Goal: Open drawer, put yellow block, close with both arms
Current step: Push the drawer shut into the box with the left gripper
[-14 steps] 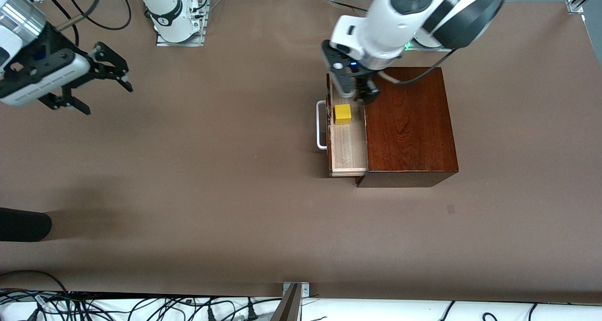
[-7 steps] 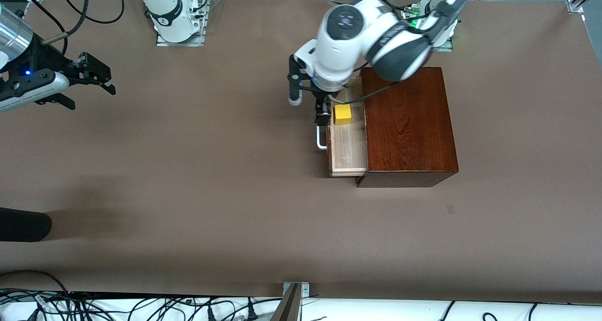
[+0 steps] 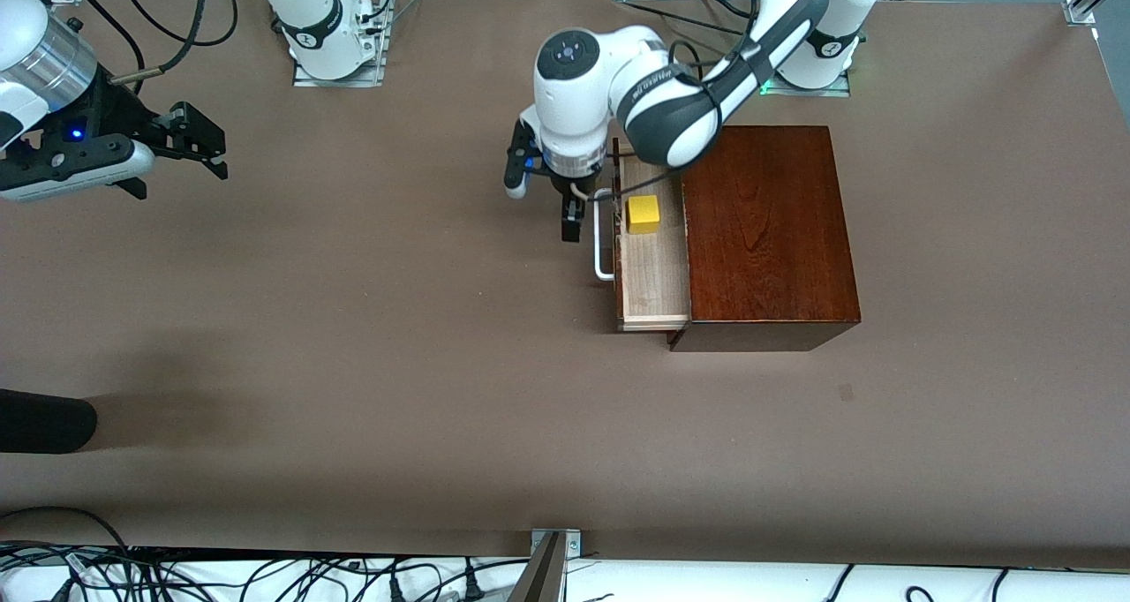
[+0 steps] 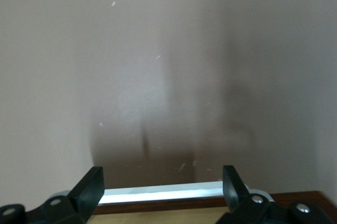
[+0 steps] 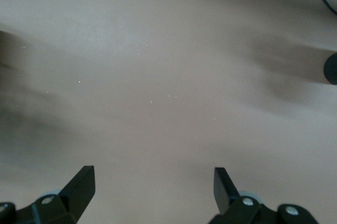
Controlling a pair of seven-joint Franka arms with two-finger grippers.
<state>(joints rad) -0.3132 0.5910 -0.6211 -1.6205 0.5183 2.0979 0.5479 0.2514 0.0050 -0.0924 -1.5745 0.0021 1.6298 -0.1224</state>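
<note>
The drawer (image 3: 654,277) stands pulled out of the dark wooden box (image 3: 768,231), its white handle (image 3: 603,242) toward the right arm's end of the table. The yellow block (image 3: 643,214) lies in the pale tray, free of any gripper. My left gripper (image 3: 542,203) is open just in front of the drawer. In the left wrist view the handle (image 4: 168,193) runs across between the fingers of the left gripper (image 4: 163,186), which hold nothing. My right gripper (image 3: 183,178) hangs open and empty over bare table at the right arm's end, as the right wrist view of the right gripper (image 5: 154,182) confirms.
A black rounded object (image 3: 44,421) lies at the table's edge on the right arm's end, nearer the front camera. Cables (image 3: 265,575) run along the near edge. The arm bases (image 3: 331,37) stand at the far edge.
The left gripper has swung off the drawer tray to a spot in front of the handle. The yellow block stays in the drawer. The right gripper has shifted slightly.
</note>
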